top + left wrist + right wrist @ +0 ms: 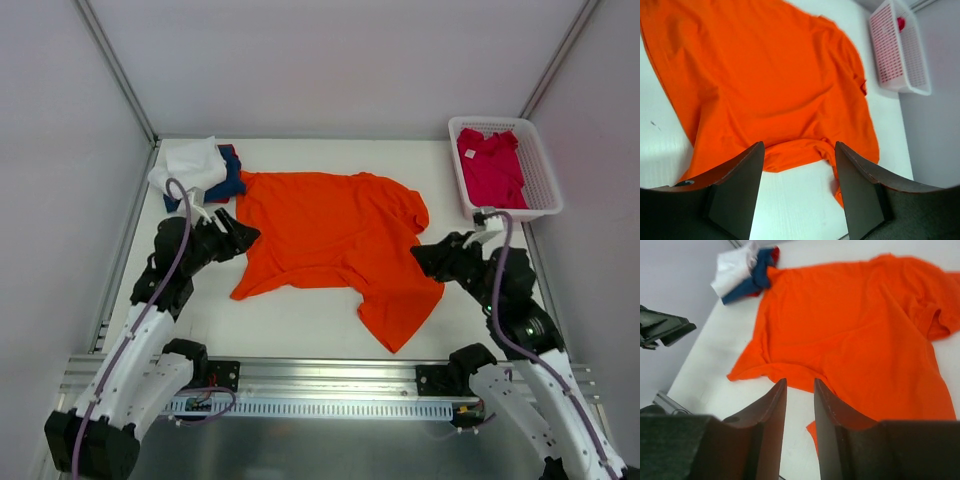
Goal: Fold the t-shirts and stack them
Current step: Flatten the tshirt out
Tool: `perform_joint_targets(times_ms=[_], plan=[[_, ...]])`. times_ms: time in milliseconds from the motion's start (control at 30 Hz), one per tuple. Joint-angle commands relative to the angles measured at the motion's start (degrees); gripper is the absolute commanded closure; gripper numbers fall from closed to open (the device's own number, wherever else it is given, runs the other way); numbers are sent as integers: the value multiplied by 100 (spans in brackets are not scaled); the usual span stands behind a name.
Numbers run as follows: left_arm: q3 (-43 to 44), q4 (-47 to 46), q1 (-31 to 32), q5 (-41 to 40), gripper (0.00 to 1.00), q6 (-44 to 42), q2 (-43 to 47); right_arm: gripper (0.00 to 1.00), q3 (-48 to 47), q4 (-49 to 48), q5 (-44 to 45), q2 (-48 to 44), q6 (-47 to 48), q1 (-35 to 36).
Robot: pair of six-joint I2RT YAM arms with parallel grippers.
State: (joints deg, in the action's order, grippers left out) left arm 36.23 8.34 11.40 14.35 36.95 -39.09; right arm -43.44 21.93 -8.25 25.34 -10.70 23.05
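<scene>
**Top external view: orange shirt laid open between two empty claws**

Seen from above the table [300, 325], the left gripper [240, 238] and the right gripper [420, 258] sit on either side of the orange t-shirt [330, 235], apparently placed to take its two sides for a fold. The wrist cameras show both sets of fingers spread with nothing between them. The left pair stands wide and the right pair has a narrower gap. The left gripper is just beside the shirt's left edge and the right gripper is at its right edge, below the bunched sleeve.

The orange t-shirt lies mostly flat across the middle of the table, opened out as a garment must be before folding. Its near hem is rumpled, and one corner trails toward the near right. By the look of it, that hem needs smoothing or gathering first.

At the far left corner a white t-shirt [190, 165] rests on a navy t-shirt [232, 182], touching the orange t-shirt. The pile reads as the finished stack, kept out of the working space. The right wrist view shows a sliver of red beneath them.

At the far right, a crimson-pink t-shirt [490, 165] lies crumpled inside the basket [505, 213], evidently waiting its turn.
</scene>
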Motion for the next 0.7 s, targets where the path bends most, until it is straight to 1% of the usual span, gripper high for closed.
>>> perform_joint_targets(times_ms=[0,33,133,333,467,667], plan=[[-186,-779,134,-98,41,-135,-642,69,562,-715,-63,637,-134,51],[-230,-912,187,-108,41,-144,-818,69,652,-804,-45,752,-152,68],[-274,-1412,371,-108,42,-144,-1748,69,941,-1094,7,1191,-169,138],[-213,-1879,846,-389,42,-171,-2759,69,1162,-1130,376,1710,-3,375],[-195,-1915,1144,-538,42,-109,-3218,68,1285,-1095,456,1877,24,481],[-511,-2082,1339,-696,42,14,-3465,66,1496,-1042,640,2071,-90,701]])
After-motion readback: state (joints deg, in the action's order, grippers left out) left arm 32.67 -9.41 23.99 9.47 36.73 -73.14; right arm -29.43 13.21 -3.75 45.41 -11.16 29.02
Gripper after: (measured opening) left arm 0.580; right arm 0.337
